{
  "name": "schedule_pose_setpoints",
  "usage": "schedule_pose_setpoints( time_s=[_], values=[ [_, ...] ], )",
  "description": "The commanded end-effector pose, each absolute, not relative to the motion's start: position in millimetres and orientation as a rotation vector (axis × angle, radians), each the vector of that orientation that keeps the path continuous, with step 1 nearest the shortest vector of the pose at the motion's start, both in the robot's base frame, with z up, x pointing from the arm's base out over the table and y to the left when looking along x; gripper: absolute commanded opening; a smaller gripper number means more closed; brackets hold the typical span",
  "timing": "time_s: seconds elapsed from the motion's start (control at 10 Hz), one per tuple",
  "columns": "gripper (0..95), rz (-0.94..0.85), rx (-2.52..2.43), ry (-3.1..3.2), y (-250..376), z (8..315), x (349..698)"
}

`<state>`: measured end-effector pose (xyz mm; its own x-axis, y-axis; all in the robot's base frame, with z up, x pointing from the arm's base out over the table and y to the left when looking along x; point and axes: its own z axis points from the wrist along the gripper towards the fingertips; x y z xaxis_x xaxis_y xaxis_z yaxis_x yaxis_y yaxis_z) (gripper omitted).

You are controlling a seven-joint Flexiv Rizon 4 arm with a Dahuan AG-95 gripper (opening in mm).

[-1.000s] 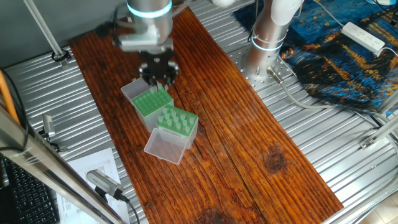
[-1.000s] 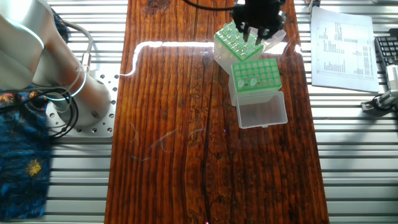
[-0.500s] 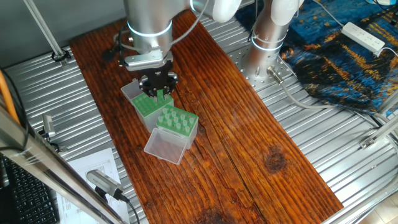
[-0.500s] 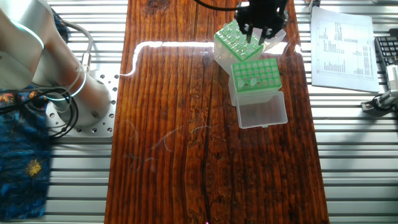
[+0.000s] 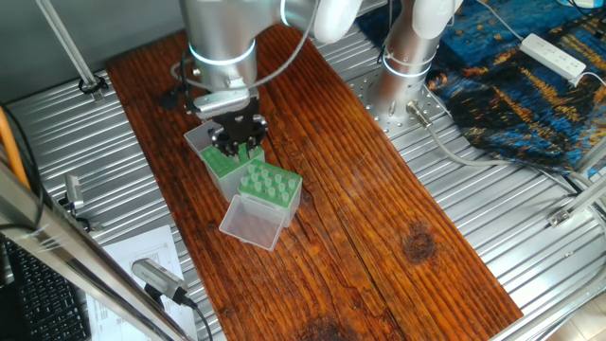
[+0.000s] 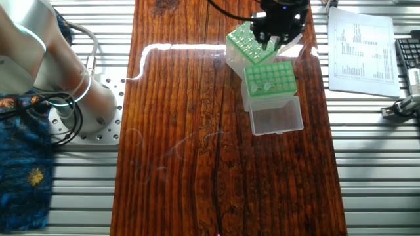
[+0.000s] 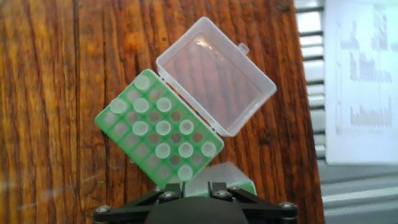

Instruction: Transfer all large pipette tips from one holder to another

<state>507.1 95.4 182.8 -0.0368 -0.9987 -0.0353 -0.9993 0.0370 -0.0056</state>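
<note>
Over the far rack (image 5: 223, 159) I have the fingers (image 5: 236, 144) low above its green grid; whether they are spread or pinched I cannot tell from any view. From the hand view, the rack next to that one (image 7: 158, 129) sits on the wooden surface (image 7: 56, 74) with its clear lid (image 7: 214, 74) hinged open, and the large pipette tips (image 7: 163, 128) stand scattered through its holes. This is the second rack (image 6: 270, 82), holding about a dozen tips, its lid (image 6: 276, 117) folded out flat.
</note>
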Motion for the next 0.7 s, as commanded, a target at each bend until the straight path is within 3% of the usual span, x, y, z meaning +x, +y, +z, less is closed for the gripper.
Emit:
schedule_pose_setpoints(
  time_s=[0.1, 0.7],
  values=[
    [19.0, 0.05, -2.216, 2.206, 103.9, 176.0, 507.5],
    [19.0, 0.095, -2.352, 2.124, 107.9, 174.4, 507.0]
  ],
)
